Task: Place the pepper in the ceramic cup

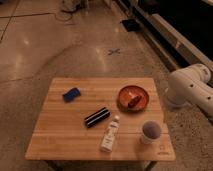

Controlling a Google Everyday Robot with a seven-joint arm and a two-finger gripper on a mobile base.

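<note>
Camera view: pepper (133, 102) lies in the bowl (123, 94), ceramic cup (150, 131) near the bowl. The arm (192, 87) is right of the bowl; its jaws are out of frame, state untellable. Reaching for the pepper seems next.

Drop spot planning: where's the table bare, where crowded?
Bare: front-left corner, below the blue block, left of the black bar. Crowded: white bottle, ceramic cup, bowl holding the pepper at right. Gripper not in view; arm at right edge.

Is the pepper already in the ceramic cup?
No, the pepper lies in the orange-red bowl, not the ceramic cup; pincer out of frame.
</note>
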